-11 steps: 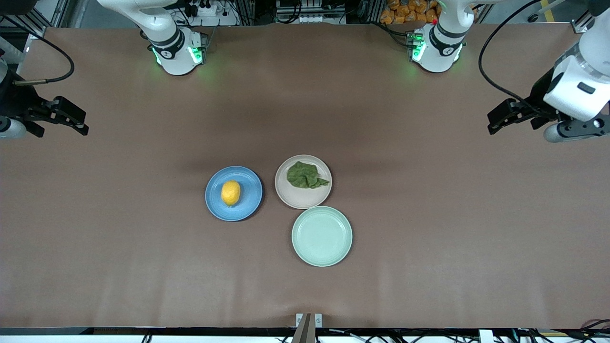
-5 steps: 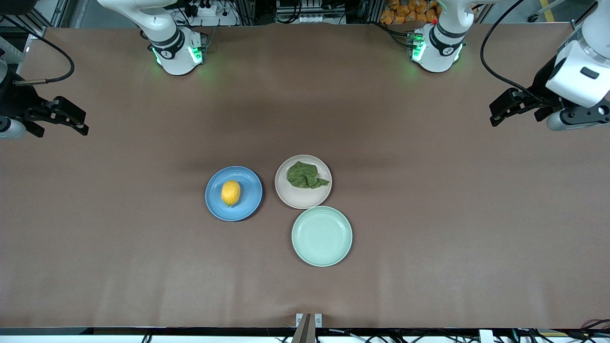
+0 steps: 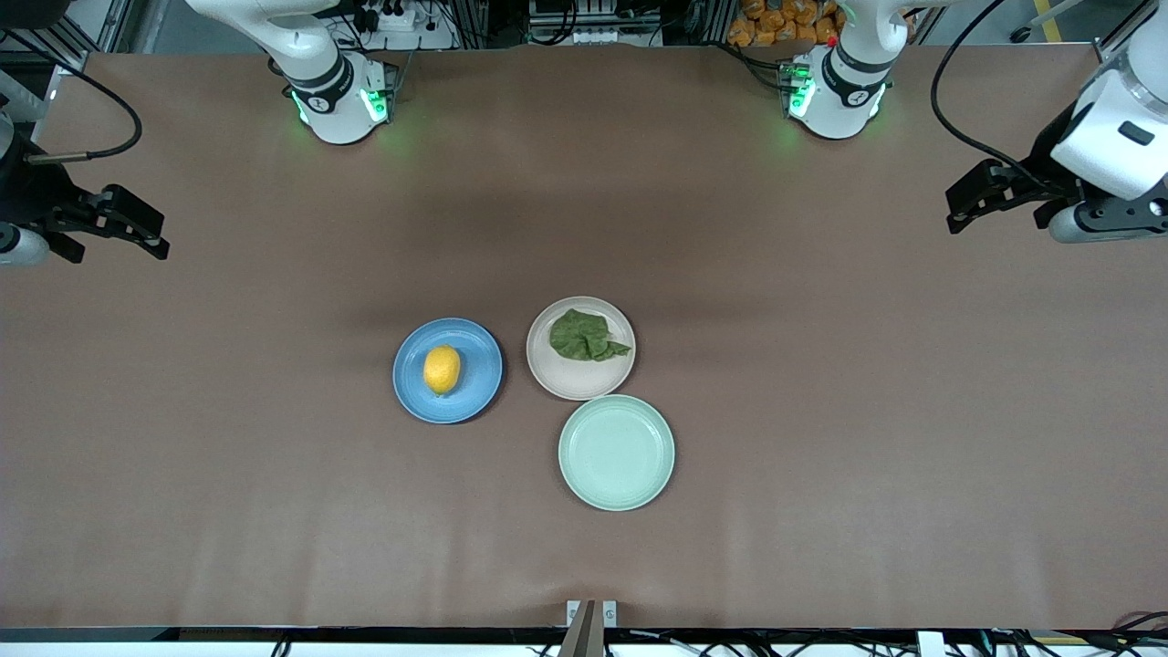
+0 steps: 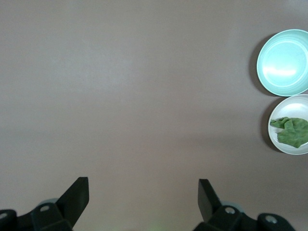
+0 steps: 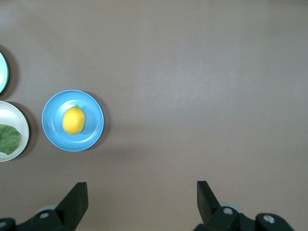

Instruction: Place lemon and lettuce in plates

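Observation:
The lemon (image 3: pixel 442 370) lies on the blue plate (image 3: pixel 479 388) at the table's middle; both also show in the right wrist view, lemon (image 5: pixel 73 120) on blue plate (image 5: pixel 94 132). The lettuce (image 3: pixel 584 336) lies on the beige-pink plate (image 3: pixel 575 383), beside the blue plate toward the left arm's end; it also shows in the left wrist view (image 4: pixel 290 132). My left gripper (image 3: pixel 958 205) is open and empty, high over the table's left-arm end (image 4: pixel 143 188). My right gripper (image 3: pixel 151 233) is open and empty over the right-arm end (image 5: pixel 142 191).
An empty pale mint-green plate (image 3: pixel 617 452) sits nearer the front camera, touching the beige-pink plate; it shows in the left wrist view (image 4: pixel 283 62). The arm bases (image 3: pixel 336 96) stand along the table's edge farthest from the front camera.
My left arm has drawn up and toward its end of the table, away from the plates. The right arm, lemon, lettuce and plates have not moved.

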Robot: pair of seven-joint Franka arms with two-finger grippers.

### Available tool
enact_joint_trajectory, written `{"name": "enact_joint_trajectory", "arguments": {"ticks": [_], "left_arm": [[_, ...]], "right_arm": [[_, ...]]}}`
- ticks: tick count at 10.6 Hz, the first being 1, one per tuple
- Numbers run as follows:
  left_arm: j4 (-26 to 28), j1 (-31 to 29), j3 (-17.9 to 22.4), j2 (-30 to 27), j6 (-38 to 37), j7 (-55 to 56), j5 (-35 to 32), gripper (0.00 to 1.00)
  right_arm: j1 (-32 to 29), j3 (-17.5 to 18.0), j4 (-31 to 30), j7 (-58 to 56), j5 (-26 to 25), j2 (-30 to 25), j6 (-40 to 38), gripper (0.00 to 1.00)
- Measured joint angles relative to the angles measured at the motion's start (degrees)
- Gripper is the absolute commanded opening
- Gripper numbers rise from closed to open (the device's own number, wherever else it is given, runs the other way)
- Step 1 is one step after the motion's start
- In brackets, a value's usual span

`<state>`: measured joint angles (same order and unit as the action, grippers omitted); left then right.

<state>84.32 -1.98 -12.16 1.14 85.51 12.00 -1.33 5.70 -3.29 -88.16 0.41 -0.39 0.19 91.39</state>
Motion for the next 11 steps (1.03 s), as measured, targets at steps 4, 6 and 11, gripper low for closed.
{"name": "enact_joint_trajectory", "arguments": {"ticks": [4, 6, 11], "left_arm": [[0.19, -0.2, -0.02, -0.11, -0.03, -0.77, 0.0, 1.0], [0.19, -0.2, -0.02, -0.11, -0.03, -0.77, 0.0, 1.0], [0.19, -0.12, 1.1, -0.14, -0.03, -0.78, 0.0, 1.0]], "right_arm": [[-0.01, 0.0, 0.0, 0.0, 0.0, 0.0, 0.0, 1.0], [-0.01, 0.0, 0.0, 0.0, 0.0, 0.0, 0.0, 1.0], [-0.02, -0.01, 0.0, 0.0, 0.0, 0.0, 0.05, 1.0]]}}
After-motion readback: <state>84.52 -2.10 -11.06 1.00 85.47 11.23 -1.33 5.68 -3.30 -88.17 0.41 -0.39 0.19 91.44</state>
